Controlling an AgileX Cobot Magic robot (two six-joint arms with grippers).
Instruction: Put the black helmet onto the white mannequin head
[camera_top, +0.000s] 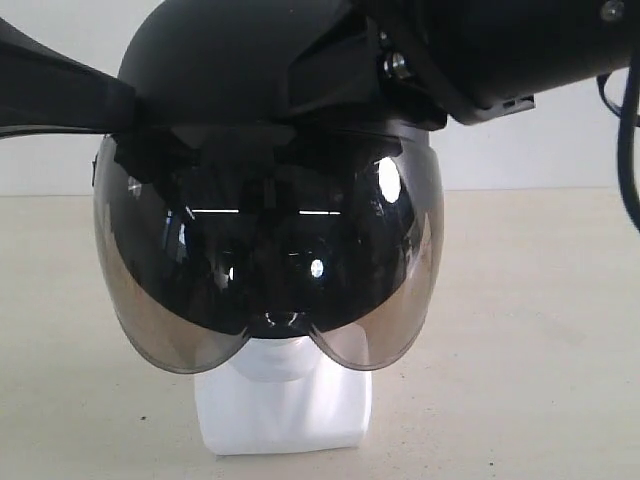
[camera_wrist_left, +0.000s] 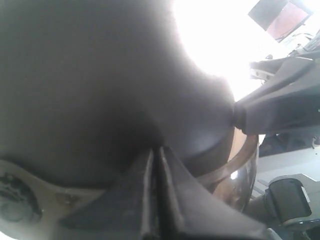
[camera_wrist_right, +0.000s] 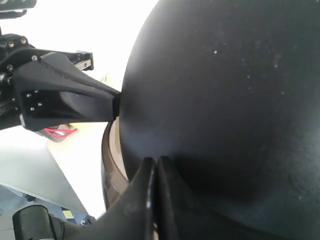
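Observation:
The black helmet (camera_top: 225, 60) sits over the white mannequin head (camera_top: 281, 360), whose chin and blocky base (camera_top: 285, 412) show below the smoky visor (camera_top: 270, 270). I cannot tell whether the helmet rests on the head. My left gripper (camera_top: 127, 108) is shut, with its tips pressed against the shell's left side (camera_wrist_left: 156, 149). The right gripper (camera_wrist_right: 154, 159) is also shut and pushes on the opposite side of the shell (camera_wrist_right: 225, 100). Each wrist view shows the other gripper touching the helmet: the right gripper (camera_wrist_left: 236, 114) and the left gripper (camera_wrist_right: 116, 105).
A beige tabletop (camera_top: 520, 330) spreads around the base, with a white wall behind. The right arm's bulky body (camera_top: 500, 45) and its cable (camera_top: 630, 130) fill the upper right. Equipment and a screen (camera_wrist_left: 280, 17) stand beyond the table.

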